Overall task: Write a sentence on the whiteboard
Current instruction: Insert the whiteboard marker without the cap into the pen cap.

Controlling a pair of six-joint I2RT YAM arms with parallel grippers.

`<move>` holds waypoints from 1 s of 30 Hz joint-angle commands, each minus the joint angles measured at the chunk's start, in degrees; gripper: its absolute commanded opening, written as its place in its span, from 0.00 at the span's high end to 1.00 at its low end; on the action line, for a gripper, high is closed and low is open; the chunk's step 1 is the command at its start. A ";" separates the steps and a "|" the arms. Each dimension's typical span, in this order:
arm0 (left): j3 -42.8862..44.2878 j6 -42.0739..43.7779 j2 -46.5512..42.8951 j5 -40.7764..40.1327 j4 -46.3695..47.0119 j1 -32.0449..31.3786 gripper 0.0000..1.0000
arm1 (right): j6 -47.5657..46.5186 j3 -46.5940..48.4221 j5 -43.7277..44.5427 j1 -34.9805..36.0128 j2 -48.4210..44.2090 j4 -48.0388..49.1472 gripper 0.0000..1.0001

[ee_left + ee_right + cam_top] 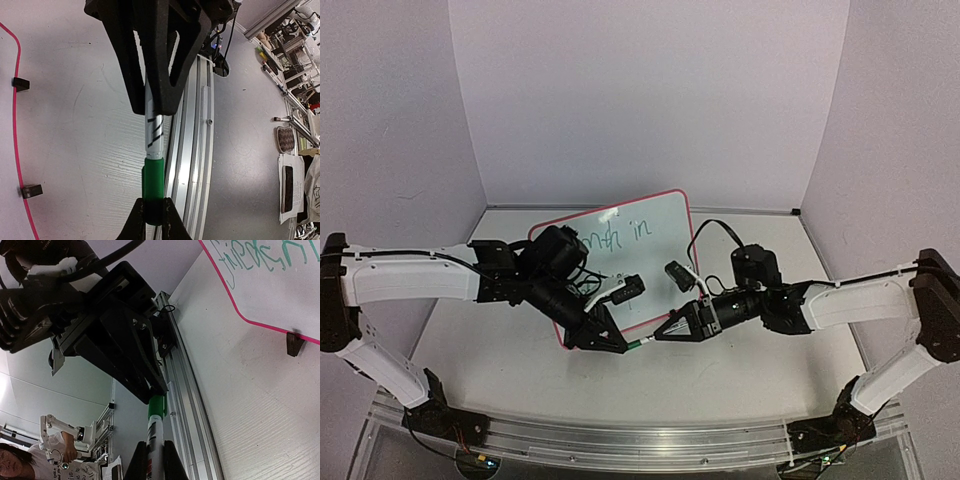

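Note:
The whiteboard [655,262], pink-framed, lies tilted at mid-table, and my left arm covers its left part. Green script, the sentence [625,231], shows on it, its top line ending in "in"; a lower line shows in the right wrist view. In the right wrist view the whiteboard [280,295] and the sentence [260,257] fill the upper right. A marker [642,342] hangs level between both grippers, in front of the board. My left gripper [154,217] is shut on its green cap [153,180]. My right gripper [155,460] is shut on the white barrel [154,432]. Cap and barrel are joined.
An aluminium rail [620,435] runs along the table's near edge, just below the marker [195,150]. Two black clip feet [21,84] stand at the board's edge. Pale walls close in the back and both sides. A person [10,465] stands beyond the table.

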 commanded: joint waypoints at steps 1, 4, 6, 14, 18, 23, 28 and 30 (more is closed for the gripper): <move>-0.68 -4.44 -2.18 -0.17 6.11 0.07 1.00 | -0.37 3.15 -0.74 2.24 1.35 3.39 1.00; -0.90 -6.06 -2.34 0.73 7.83 0.08 1.00 | -0.60 3.78 -0.88 3.20 2.22 3.50 1.00; -0.97 -6.78 -2.55 1.35 9.06 0.08 1.00 | -0.72 4.16 -1.09 3.72 2.67 3.60 1.00; -2.68 -9.40 -4.22 3.39 17.35 0.06 1.00 | 1.65 4.38 -2.92 4.97 3.61 8.56 1.00; -2.12 -10.25 -4.04 4.70 21.16 0.05 1.00 | 2.58 4.51 -4.35 5.47 3.82 9.96 1.00; -0.75 -10.19 -3.19 5.77 23.18 -0.01 1.00 | 3.22 4.87 -5.60 5.89 4.03 10.70 1.00; 0.75 -9.43 -2.02 6.38 23.07 -0.01 1.00 | 3.34 5.04 -5.20 6.43 4.41 11.10 1.00; 1.20 -9.11 -1.60 6.17 21.38 0.00 1.00 | 2.99 4.62 -3.17 6.36 3.73 10.91 1.00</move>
